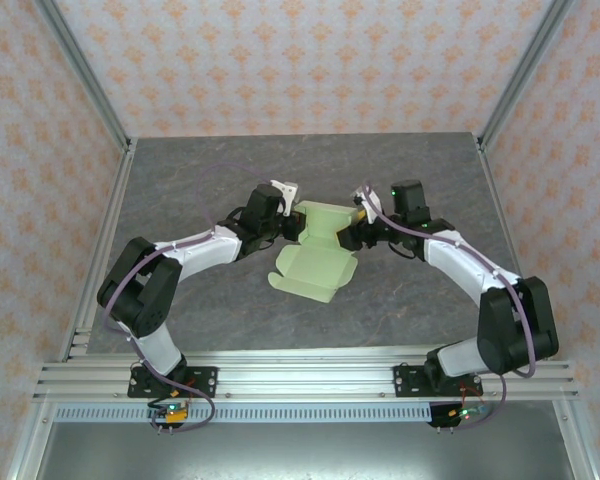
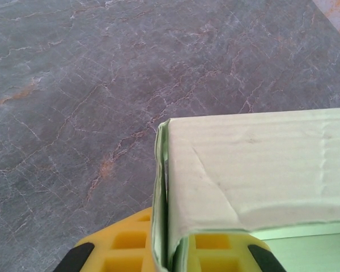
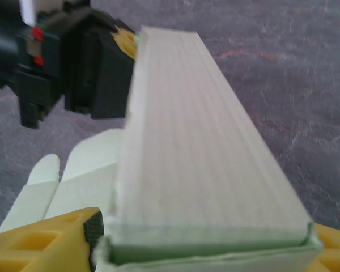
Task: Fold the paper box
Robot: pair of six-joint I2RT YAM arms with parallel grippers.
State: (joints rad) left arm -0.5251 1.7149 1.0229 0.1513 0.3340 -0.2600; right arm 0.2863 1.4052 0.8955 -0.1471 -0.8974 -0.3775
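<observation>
The paper box (image 1: pixel 318 252), pale green cardboard, sits mid-table, partly folded: its back part stands up and a lid flap with tabs lies flat toward the near edge. My left gripper (image 1: pixel 292 224) meets it from the left. In the left wrist view this gripper (image 2: pixel 170 252) is shut on a doubled upright wall of the paper box (image 2: pixel 255 170). My right gripper (image 1: pixel 356 234) meets it from the right. In the right wrist view its yellow fingers (image 3: pixel 51 241) flank the end of the paper box (image 3: pixel 192 164), not yet closed on it.
The grey marbled table (image 1: pixel 180 190) is bounded by aluminium posts and patterned walls at the back and sides. An aluminium rail (image 1: pixel 310 380) with both arm bases runs along the near edge. The left arm's black wrist (image 3: pixel 73 68) shows beyond the box.
</observation>
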